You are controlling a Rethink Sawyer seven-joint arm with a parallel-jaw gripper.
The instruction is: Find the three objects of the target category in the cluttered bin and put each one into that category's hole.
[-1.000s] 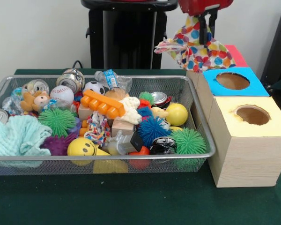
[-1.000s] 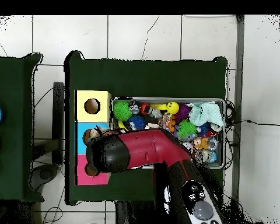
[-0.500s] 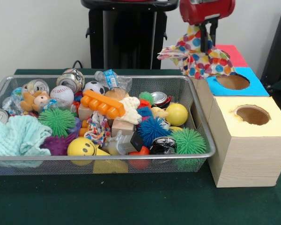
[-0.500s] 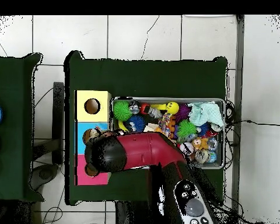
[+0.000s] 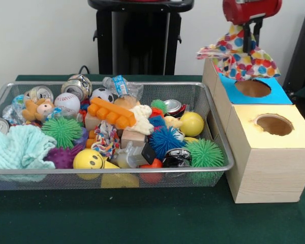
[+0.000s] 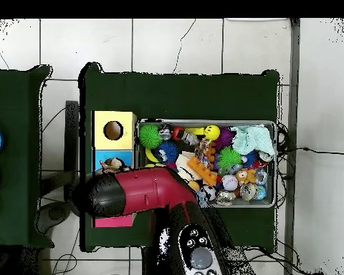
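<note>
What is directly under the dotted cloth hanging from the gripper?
The dotted cloth hangs from the gripper over the far end of the blue-topped box, just behind its hole. The red-topped box behind is hidden by the cloth.

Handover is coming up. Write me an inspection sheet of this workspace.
Surface: table under dark green cloth.
Job's things: wire-mesh bin beside three boxes; dotted fabric piece hangs from the pincer over the blue-topped box, the box beyond it mostly hidden; yellow-topped box's hole is open, nothing seen in it.
Clutter: teal towel, spiky balls, smiley ball, baseball, cans, orange block in the bin.
Pincer: pincer shut on the fabric piece.
Cables: cables on the tiled floor.
Surroundings: black pedestal, pale wall, a second green table.
</note>
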